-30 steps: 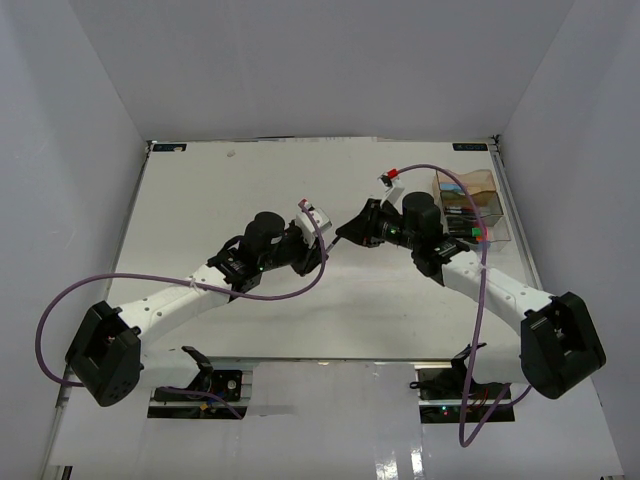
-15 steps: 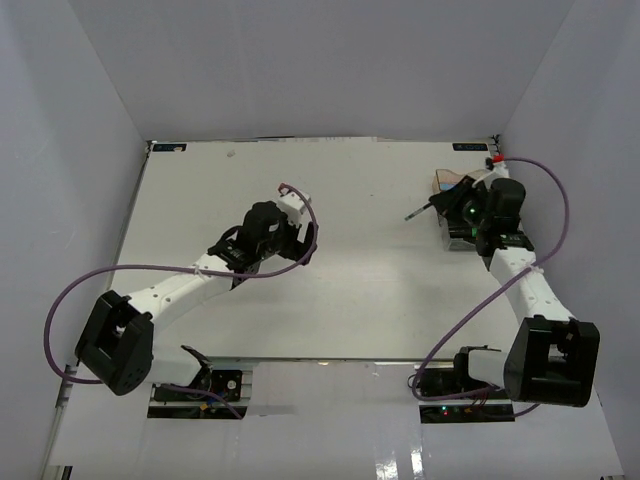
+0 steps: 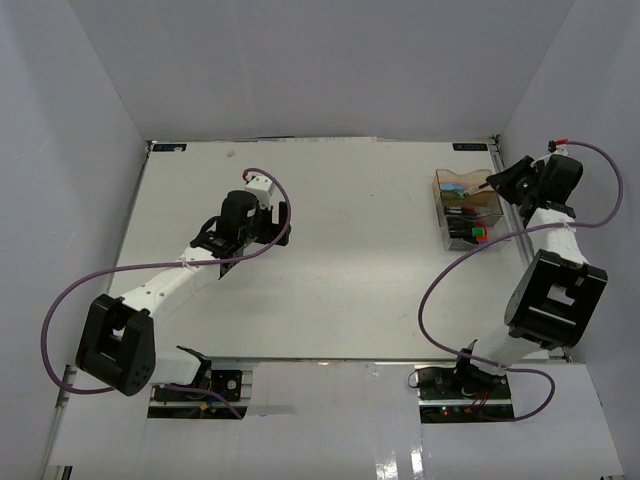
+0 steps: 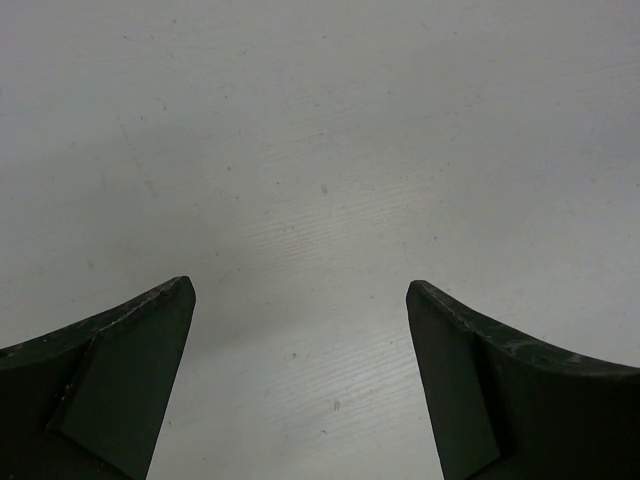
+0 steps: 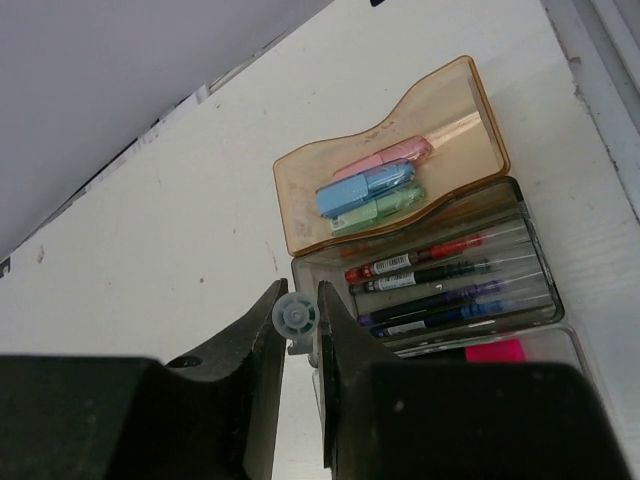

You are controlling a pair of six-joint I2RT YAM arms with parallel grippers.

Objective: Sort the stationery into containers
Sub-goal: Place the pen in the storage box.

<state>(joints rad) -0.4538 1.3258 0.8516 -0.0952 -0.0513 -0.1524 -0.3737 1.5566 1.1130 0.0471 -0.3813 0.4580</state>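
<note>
Sorting looks close to finished, judging by where things lie. In the right wrist view the amber tray [image 5: 470, 100] holds the pastel pieces [image 5: 375, 185], pink, blue and green, lying side by side. The clear tray [image 5: 530, 250], touching it on the 5 o'clock side, holds a row of slim pens [image 5: 430, 275] with red, black, purple and blue markings. A bright pink item [image 5: 495, 350] shows just past that row at 6 o'clock, but it is too cropped to tell what it is or which compartment it lies in. One piece is not yet put away: the right gripper [image 5: 298, 300] has its fingers clamped on a pen [image 5: 296, 317], seen end-on with its round translucent end toward the camera. In the overhead view this gripper hangs at the table's 2 o'clock corner, just beside the amber tray's 3 o'clock edge, with the pen's thin tip pointing toward 9 o'clock. Since the slim pens are in the clear tray, the held one probably belongs there too, so it likely has to shift toward 6 o'clock before release. The left gripper [image 4: 300, 288] has its fingers spread wide over bare table [image 3: 350, 280] at about 10 o'clock, holding nothing. I can make out no other loose stationery from overhead, so this pen may be the last.
</note>
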